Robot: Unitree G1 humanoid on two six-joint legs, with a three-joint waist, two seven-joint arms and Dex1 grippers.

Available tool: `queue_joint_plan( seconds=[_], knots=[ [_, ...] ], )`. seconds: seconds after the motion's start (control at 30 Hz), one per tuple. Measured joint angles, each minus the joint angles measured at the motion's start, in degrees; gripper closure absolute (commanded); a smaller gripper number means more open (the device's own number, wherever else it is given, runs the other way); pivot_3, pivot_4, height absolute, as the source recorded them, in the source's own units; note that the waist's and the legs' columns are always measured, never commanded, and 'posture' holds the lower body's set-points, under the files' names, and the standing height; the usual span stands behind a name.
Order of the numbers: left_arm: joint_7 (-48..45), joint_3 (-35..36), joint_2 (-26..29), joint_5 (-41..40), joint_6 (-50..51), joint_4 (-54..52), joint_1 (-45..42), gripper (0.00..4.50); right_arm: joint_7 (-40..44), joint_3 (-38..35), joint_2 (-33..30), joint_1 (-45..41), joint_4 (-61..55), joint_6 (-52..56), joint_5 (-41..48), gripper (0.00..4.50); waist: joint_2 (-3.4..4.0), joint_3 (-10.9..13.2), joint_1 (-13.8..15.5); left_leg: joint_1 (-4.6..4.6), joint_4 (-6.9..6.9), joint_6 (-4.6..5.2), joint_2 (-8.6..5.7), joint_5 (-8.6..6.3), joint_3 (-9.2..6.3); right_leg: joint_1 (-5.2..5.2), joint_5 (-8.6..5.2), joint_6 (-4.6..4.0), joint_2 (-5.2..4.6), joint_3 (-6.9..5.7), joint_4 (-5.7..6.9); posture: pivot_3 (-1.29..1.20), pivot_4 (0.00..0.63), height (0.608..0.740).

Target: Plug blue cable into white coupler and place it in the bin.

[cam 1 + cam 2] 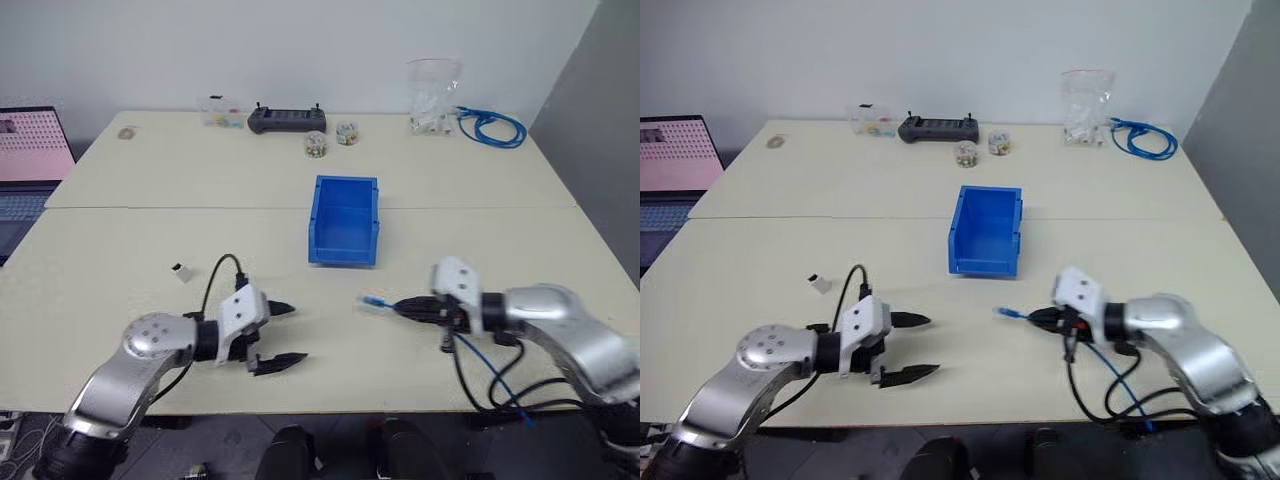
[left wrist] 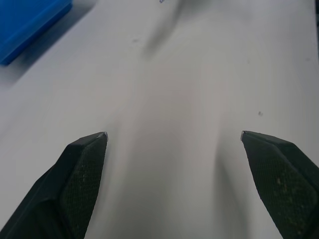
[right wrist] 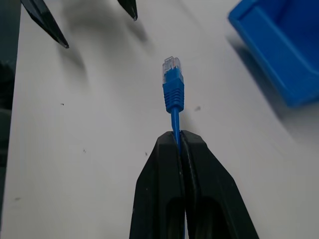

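A: Start at the fingers. What has the right gripper (image 3: 178, 137) got?

B: Its fingers are pressed together on the blue cable (image 3: 173, 88), just behind the plug. The plug sticks out past the tips, pointing toward the left gripper (image 1: 278, 335), with the cable's long axis running along the counter (image 1: 120, 300).

A: And the left one?

B: Spread wide, holding nothing, hovering over bare counter.

A: Where's the white coupler (image 1: 181, 272)?

B: Lying on the counter beyond the left gripper, further to the robot's left, well apart from the plug. So I'd judge the left arm is the nearer one to fetch it.

A: The bin (image 1: 345, 221)?

B: Mid-counter, farther back, between both arms.
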Motion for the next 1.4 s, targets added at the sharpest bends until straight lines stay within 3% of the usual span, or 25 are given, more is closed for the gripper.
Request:
queue_joint_plan(
  seconds=[0.17, 0.37, 0.73, 0.87, 1.13, 1.3, 1.4],
  knots=[
    [1.07, 2.78, 0.31, 2.11, -6.42, 4.13, 3.74, 0.00, 6.68, 10.25, 7.13, -8.32, 13.47, -8.83, -6.05, 4.49, 0.00, 0.01, 0.56, -0.08, -0.01, 0.00, -0.05, -0.01, -0.04, -0.06, 0.17, -0.28, -0.10, -0.06, 0.00, 0.00, 0.150, 0.740],
    [1.43, 3.52, 0.16, 2.59, -9.82, 5.46, 4.96, 0.00, 11.35, 13.66, 13.57, -13.49, 25.87, -15.31, -9.46, 4.49, 0.00, 0.01, 0.53, -0.04, -0.01, 0.00, -0.04, -0.01, -0.04, -0.08, 0.18, -0.30, -0.10, -0.07, 0.11, 0.00, 0.150, 0.740],
    [1.77, 1.56, -0.45, 4.21, -11.21, 5.73, 2.25, 0.00, 15.57, 13.23, 16.67, -17.17, 33.97, -19.61, -11.94, 2.06, 0.02, 0.01, 0.34, -0.01, 0.00, 0.00, -0.04, -0.01, -0.03, -0.09, 0.19, -0.31, -0.08, -0.07, 0.18, 0.00, 0.150, 0.740],
    [0.98, -0.50, -1.20, 4.63, -11.23, 6.44, -0.56, 0.00, 15.36, 7.64, 13.67, -14.98, 25.95, -13.36, -8.50, 1.17, 0.03, 0.02, 0.53, -0.06, -0.01, 0.00, -0.05, -0.01, -0.05, -0.11, 0.19, -0.31, -0.09, -0.07, 0.17, 0.00, 0.150, 0.740],
    [-1.48, -5.72, -2.01, 8.10, -16.64, 13.38, -8.72, 0.00, 8.74, -3.90, 3.87, 4.10, -3.30, 5.94, 2.20, 1.17, 0.04, 0.01, 1.37, -0.08, 0.00, -0.01, -0.06, -0.02, -0.08, -0.08, 0.18, -0.30, -0.10, -0.10, 0.14, 0.00, 0.150, 0.740],
    [-2.87, -7.46, -4.19, 8.71, -19.02, 16.76, -11.66, 0.00, 2.54, -8.95, 3.35, 9.05, -11.35, 12.37, 6.12, 1.17, 0.07, -0.01, 1.20, 0.01, 0.00, 0.00, -0.05, -0.02, -0.04, -0.02, 0.03, -0.04, -0.07, -0.08, 0.14, 0.00, 0.150, 0.740],
    [-3.73, -8.37, -5.35, 8.76, -19.53, 17.57, -12.74, 0.43, -0.33, -10.55, 3.32, 10.84, -14.36, 14.48, 7.97, 1.15, 0.07, -0.01, 1.26, -0.02, 0.01, 0.00, -0.07, -0.02, -0.03, -0.01, 0.03, -0.04, -0.08, -0.07, 0.11, 0.00, 0.150, 0.740]
  ],
)
